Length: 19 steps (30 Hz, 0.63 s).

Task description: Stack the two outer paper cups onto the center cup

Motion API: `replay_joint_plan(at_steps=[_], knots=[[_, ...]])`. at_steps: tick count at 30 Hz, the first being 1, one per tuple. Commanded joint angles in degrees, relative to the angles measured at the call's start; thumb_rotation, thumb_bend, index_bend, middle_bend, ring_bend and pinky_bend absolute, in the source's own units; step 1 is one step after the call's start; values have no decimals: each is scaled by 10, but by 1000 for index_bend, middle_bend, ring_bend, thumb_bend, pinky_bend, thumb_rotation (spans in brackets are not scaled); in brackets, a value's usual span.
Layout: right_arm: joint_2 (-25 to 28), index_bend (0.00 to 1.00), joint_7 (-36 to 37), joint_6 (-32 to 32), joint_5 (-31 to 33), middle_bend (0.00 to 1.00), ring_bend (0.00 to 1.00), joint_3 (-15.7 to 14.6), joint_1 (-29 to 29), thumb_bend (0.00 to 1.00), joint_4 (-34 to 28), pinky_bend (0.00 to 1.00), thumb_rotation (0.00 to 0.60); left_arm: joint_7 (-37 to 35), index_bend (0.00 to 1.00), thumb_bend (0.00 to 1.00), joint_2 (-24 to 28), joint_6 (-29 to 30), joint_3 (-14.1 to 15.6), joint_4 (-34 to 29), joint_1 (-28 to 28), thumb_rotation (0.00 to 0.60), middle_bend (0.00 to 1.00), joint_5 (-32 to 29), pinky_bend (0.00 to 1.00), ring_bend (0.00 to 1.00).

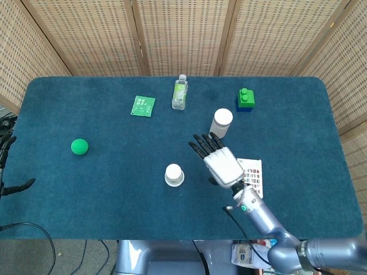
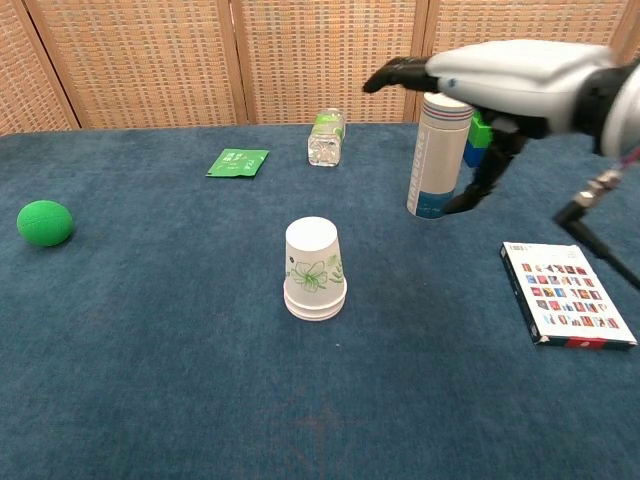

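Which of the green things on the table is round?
The green ball near the table's left edge; the green packet is flat and square, the green block boxy.

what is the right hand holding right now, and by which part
Nothing. The right hand is open, fingers spread, apart from the stacked paper cups. The left hand is at the far left edge of view.

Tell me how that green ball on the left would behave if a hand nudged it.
The green ball is round and sits free on the flat blue table cover, so it would probably roll off at a light push. The cloth's nap might slow it. It looks small and likely light, perhaps soft, though that cannot be confirmed.
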Motion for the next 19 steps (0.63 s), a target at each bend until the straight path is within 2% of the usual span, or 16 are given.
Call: replay_joint_plan(at_steps=[1,4,8,13,19], knots=[[52,0,169,161,-175,0,0,-93,-147,0,70,0,600,5,0,178,-5,8,4,0,5,600,0,6,0,0],[59,0,222,210,-201,0,0,-122,-203,0,116,0,600,11,0,178,-15,21,10,0,11,600,0,18,0,0],[62,0,250,244,-209,0,0,-140,-257,0,158,0,600,18,0,170,-27,36,14,5,16,600,0,32,0,0],[59,0,276,274,-218,0,0,-143,-304,0,187,0,600,15,0,74,-34,29,19,22,13,600,0,43,0,0],[52,0,285,296,-239,0,0,-134,-336,0,203,0,600,27,0,65,-41,19,23,26,8,600,0,49,0,0]])
